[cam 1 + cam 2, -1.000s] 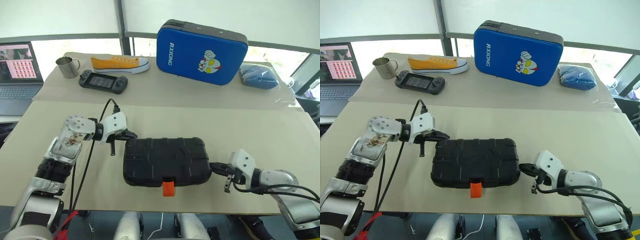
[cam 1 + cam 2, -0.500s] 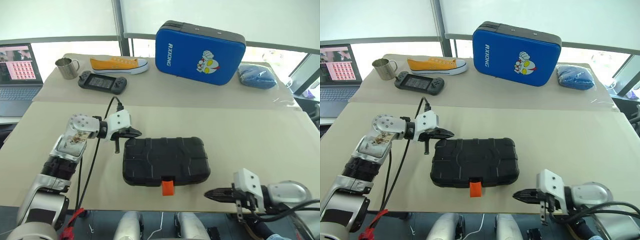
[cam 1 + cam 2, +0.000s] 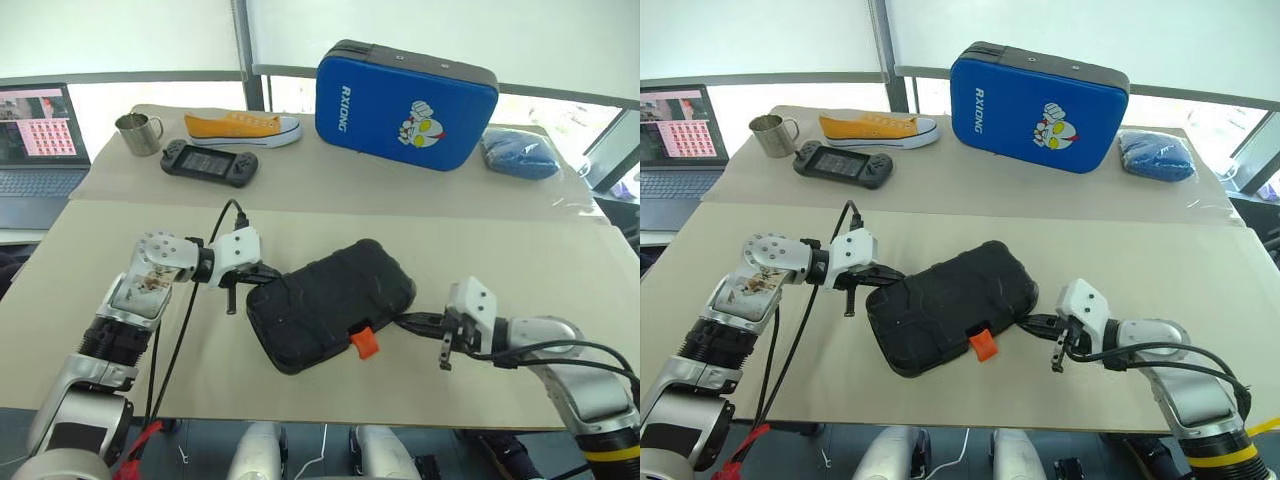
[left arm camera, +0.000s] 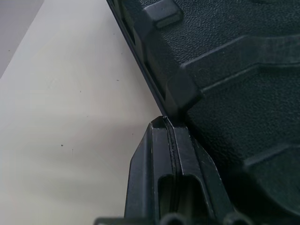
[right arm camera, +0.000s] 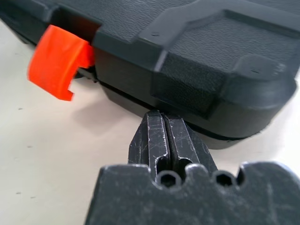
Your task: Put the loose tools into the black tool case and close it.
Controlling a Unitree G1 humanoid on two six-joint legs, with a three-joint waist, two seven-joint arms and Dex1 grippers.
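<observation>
Right gripper (image 3: 405, 321): near the front edge of the surface, toward its right side; jaws closed on nothing, tips pressed against the lower front rim of the black tool case, just beside the latch.
Orange latch (image 3: 364, 343): sticks out from the case's front rim, hanging loose and tilted rather than snapped flat.
Black tool case (image 3: 330, 303): lid down, lying flat on the surface (image 3: 520, 265) at the middle of its front half, turned at a slant so one short end points to the front edge and the other angles back and right.
Left gripper (image 3: 268, 271): left of the case; jaws closed and empty, tips touching the case's rear left corner at the seam between lid and base.
Surface, front half: pale tan sheet, bare around the case on both sides.
Game controller (image 3: 209, 162): dark handheld, lying flat on the far half of the surface, toward the left.
Metal mug (image 3: 137, 133): upright near the far left corner, just behind the controller.
Yellow shoe (image 3: 241, 127): on its sole along the far edge, between the mug and the blue case.
Blue case (image 3: 405, 103): stands on its long side at the far edge, cartoon print facing the camera.
Blue bundle (image 3: 519, 153): dark blue cloth-like heap just right of the blue case, near the far right corner.
Laptop (image 3: 38, 137): open, on a separate desk off the left edge, screen lit.
</observation>
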